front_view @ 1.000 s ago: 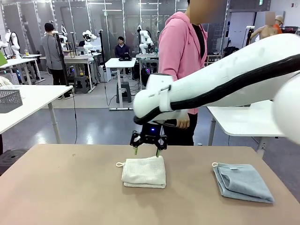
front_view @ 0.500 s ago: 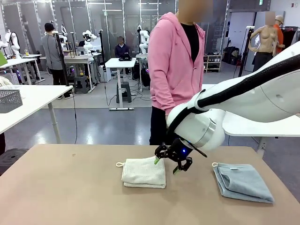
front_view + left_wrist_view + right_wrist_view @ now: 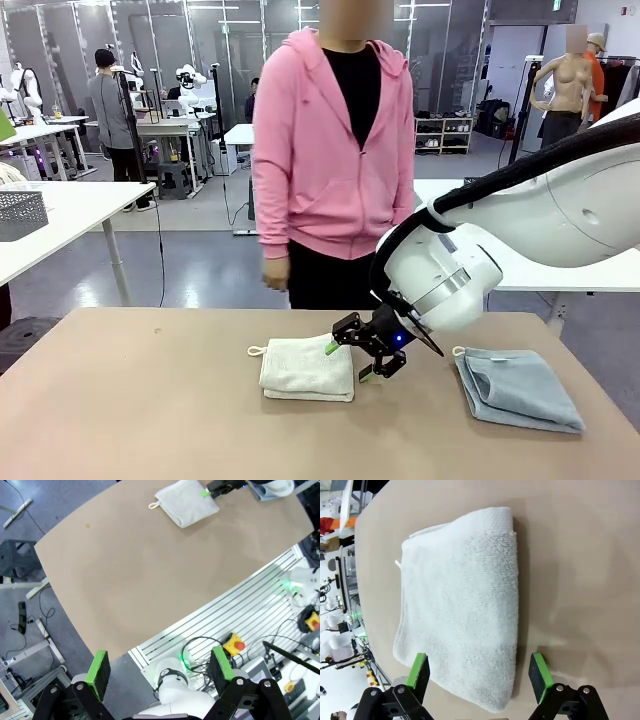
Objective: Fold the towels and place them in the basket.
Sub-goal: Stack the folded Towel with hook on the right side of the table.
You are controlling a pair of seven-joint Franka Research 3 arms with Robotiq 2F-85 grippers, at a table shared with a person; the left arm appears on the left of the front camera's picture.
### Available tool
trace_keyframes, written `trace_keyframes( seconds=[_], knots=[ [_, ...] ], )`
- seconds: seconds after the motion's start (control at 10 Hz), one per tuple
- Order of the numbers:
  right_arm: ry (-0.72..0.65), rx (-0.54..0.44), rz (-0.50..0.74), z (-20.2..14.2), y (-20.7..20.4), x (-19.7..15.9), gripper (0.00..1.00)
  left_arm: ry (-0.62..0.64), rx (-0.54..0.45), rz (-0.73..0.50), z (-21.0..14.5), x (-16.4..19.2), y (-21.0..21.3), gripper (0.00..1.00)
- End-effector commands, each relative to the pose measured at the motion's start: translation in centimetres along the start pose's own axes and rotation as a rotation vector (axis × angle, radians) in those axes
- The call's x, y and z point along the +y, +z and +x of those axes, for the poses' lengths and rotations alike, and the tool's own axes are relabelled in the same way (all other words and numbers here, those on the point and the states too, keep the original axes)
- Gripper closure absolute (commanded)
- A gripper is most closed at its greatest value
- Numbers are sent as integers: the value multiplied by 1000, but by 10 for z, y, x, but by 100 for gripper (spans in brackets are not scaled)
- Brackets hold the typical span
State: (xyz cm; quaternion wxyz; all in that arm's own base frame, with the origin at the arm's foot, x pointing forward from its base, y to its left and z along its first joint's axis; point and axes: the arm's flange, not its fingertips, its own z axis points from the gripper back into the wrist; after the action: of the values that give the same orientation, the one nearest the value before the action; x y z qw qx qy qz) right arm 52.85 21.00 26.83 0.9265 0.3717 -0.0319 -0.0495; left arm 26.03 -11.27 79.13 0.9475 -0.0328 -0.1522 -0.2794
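Swung from behind the folded cream-white terry towel (image 3: pixel 307 368) to its right edge, the right gripper (image 3: pixel 347 361) hangs low, fingers spread and empty (folded light blue towel (image 3: pixel 518 388) well apart). Its wrist view shows green pads (image 3: pixel 540 670) astride that towel's edge on the tan surface (image 3: pixel 580 570), so a pickup looks next. From the left wrist, the left gripper (image 3: pixel 160 672) gapes empty, far away.

A person in a pink hoodie (image 3: pixel 330 150) stands behind the tan table (image 3: pixel 150 420).
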Motion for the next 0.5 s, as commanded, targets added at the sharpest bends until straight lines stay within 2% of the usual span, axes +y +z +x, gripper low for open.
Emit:
trace_keyframes(
  seconds=[0.0, 0.4],
  knots=[
    [-2, 10, 40, 9, -9, -6, 0, -18, 0, 0, -1, 1, 0, 0],
    [-7, 3, 76, 16, -8, -1, 0, -18, 0, 0, -1, 1, 0, 0]
  ],
)
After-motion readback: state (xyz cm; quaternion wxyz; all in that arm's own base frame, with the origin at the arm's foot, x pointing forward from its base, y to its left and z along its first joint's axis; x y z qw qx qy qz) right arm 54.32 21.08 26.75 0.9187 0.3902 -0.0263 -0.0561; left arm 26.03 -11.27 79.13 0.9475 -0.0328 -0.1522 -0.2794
